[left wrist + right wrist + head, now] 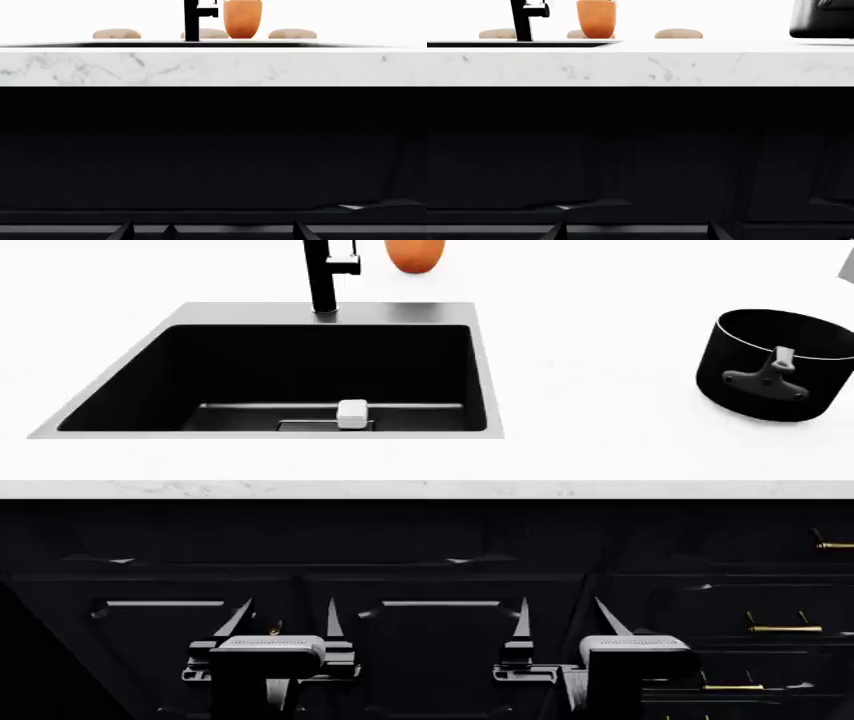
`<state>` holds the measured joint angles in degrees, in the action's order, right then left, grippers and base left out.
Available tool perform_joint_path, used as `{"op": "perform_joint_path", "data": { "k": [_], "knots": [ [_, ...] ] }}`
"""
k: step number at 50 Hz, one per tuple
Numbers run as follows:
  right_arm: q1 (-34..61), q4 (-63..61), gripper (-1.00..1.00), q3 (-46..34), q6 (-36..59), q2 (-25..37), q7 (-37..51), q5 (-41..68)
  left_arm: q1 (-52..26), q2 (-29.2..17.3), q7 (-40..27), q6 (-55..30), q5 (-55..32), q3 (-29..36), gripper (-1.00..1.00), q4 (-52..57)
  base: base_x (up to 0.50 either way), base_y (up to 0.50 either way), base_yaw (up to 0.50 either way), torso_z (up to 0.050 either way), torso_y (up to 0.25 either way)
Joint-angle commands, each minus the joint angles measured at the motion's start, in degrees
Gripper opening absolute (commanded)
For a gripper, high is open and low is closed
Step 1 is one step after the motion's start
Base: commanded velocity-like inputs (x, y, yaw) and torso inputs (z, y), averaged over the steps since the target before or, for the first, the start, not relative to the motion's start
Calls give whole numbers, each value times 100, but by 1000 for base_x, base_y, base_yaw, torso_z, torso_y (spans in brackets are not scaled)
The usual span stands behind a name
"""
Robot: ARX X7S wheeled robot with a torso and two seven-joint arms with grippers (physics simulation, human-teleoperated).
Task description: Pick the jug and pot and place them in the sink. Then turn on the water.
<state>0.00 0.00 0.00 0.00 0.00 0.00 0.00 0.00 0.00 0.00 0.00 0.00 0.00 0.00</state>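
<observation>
Head view — left end effector (280, 625) and right end effector (561, 625) both spread wide, empty, before the cabinet fronts (427, 560).

One sink (134, 380), one tap (320, 280), one pot (774, 365), one orange planter (414, 254), two grippers: left (274, 630), right (571, 630); three tan rounded objects (117, 34).

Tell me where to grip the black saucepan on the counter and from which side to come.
Grip the pot by its near rim wall, coming down from above with the right gripper. It stands upright with its mouth open, to the right of the sink. Its handle points toward the robot and looks thin, so the rim probably gives a steadier hold.
</observation>
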Motion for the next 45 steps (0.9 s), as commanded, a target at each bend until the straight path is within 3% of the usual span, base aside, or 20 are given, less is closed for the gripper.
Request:
{"op": "perform_joint_path", "data": {
  "k": [1, 11, 20, 26, 32, 38, 45],
  "knots": [
    [-4, -13, 100, -107, 132, 85, 243, -43, -3, -87, -116, 2, -66, 125, 100, -17, 0, 0, 0, 0, 0],
    [88, -469, 100, -277, 595, 301, 454, 56, 20, -307, -198, -444, -254, 413, 100, 715, 0, 0, 0, 25, 0],
    [688, -1363, 100, -334, 1498, 553, 505, -28, -484, -575, -89, -2179, -598, 444, 100, 2341, 0, 0, 0, 50, 0],
    [1659, -1909, 100, -324, 2619, 756, 400, -33, -1611, -798, -18, -3650, -853, 385, 100, 3178, 0, 0, 0, 50, 0],
    [2914, -2225, 100, -296, 3856, 1055, 214, -49, -3014, -1015, 79, -4863, -1115, 234, 100, 3288, 0, 0, 0, 50, 0],
    [4448, -1634, 100, -405, 4681, 1292, 21, -90, -4567, -1133, 189, -5599, -1231, 166, 100, 2447, 0, 0, 0, 50, 0],
    [6055, -547, 100, -649, 5152, 1528, -294, -126, -6138, -1164, 202, -5676, -1088, 275, 100, 840, 0, 0, 0, 29, 0]
  ]
}}
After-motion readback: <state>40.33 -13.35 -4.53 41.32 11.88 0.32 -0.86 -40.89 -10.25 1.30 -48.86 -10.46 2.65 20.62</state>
